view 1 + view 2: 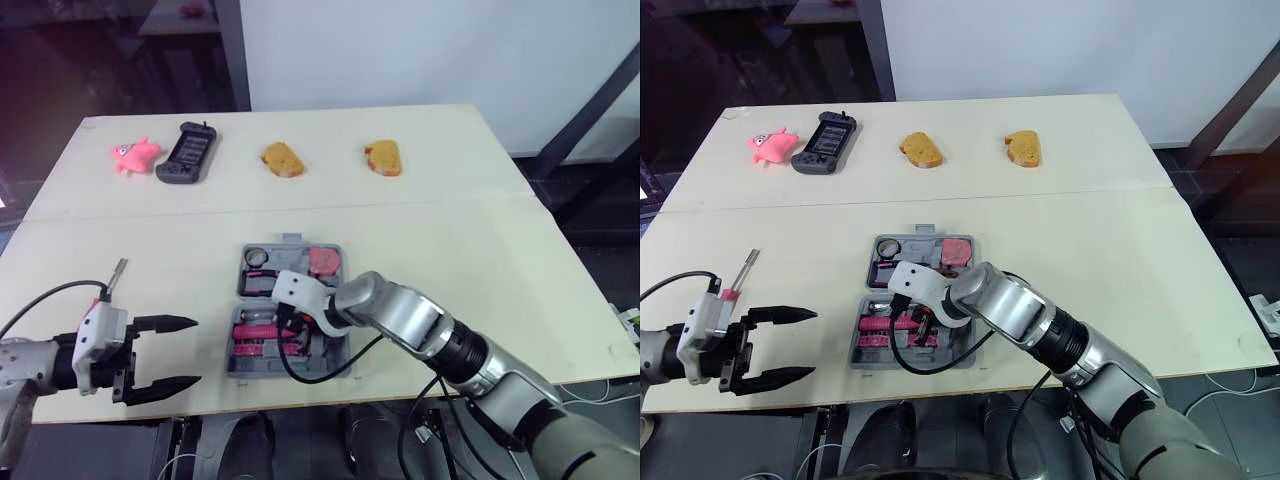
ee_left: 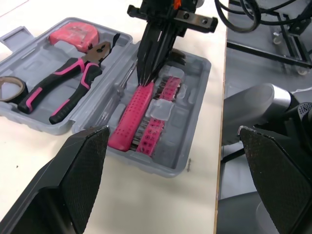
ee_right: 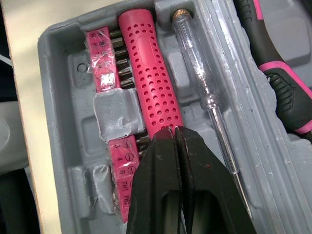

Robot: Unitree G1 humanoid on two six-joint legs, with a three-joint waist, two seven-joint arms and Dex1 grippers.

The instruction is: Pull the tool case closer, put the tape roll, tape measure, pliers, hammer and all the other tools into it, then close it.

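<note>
Case: open grey plastic tool case [image 1: 240, 368], by the front edge of the pale table [image 1: 500, 250].
Right gripper [image 3: 174, 130]: fingers clenched together, tips on the pink perforated handle [image 3: 151, 73] in the case's near half.
Left gripper [image 1: 196, 351]: fingers spread, empty, left of the case.

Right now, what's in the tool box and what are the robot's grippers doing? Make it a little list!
Tool case: open, near the table's front edge
Inside: tape roll, tape measure, pliers, pink handle, clear tester screwdriver, pink bit strips
Right gripper: shut, tips at the pink handle's end
Left gripper: open, empty, left of the case
Far side: pink toy, handheld game console, two bread slices
</note>
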